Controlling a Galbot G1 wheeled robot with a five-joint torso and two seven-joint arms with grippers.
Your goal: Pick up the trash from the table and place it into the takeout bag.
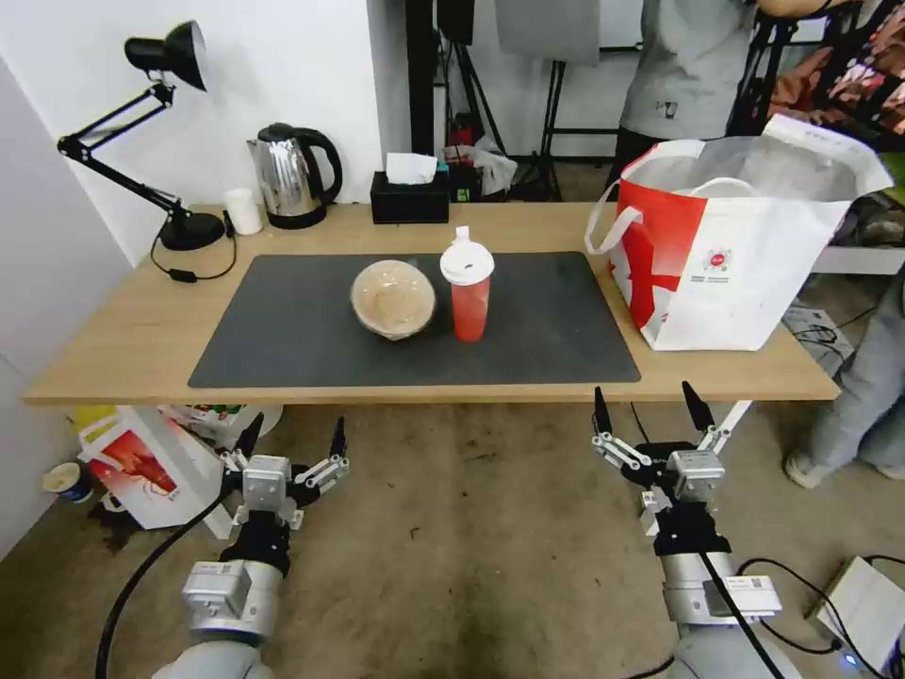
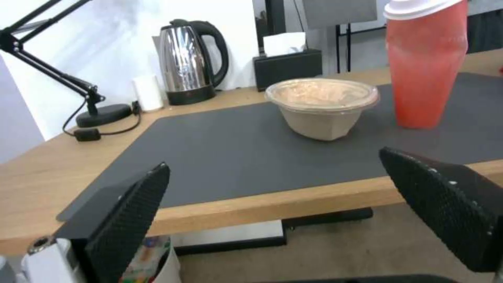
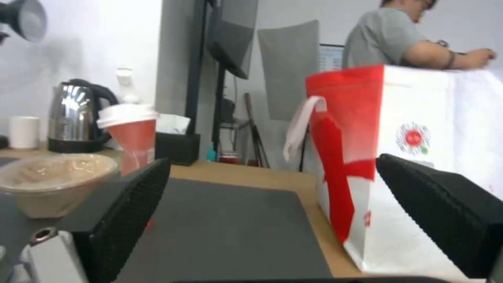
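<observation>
**Two items outstanding, none bagged in view**

Left claw [image 1: 292,441] and right claw [image 1: 653,408] hang wide, empty, before the bench's [image 1: 113,349] near edge. Mid-mat: beige bowl [image 1: 393,299], red cup [image 1: 468,283] touching none. Takeout bag [image 1: 726,245] stands open at the right end.

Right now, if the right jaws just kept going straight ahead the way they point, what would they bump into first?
Probably the takeout bag. The right gripper, open, hangs just off the table edge, aimed at the mat's right end and the bag's near corner. Depth is unclear; it might pass left of the bag.
</observation>
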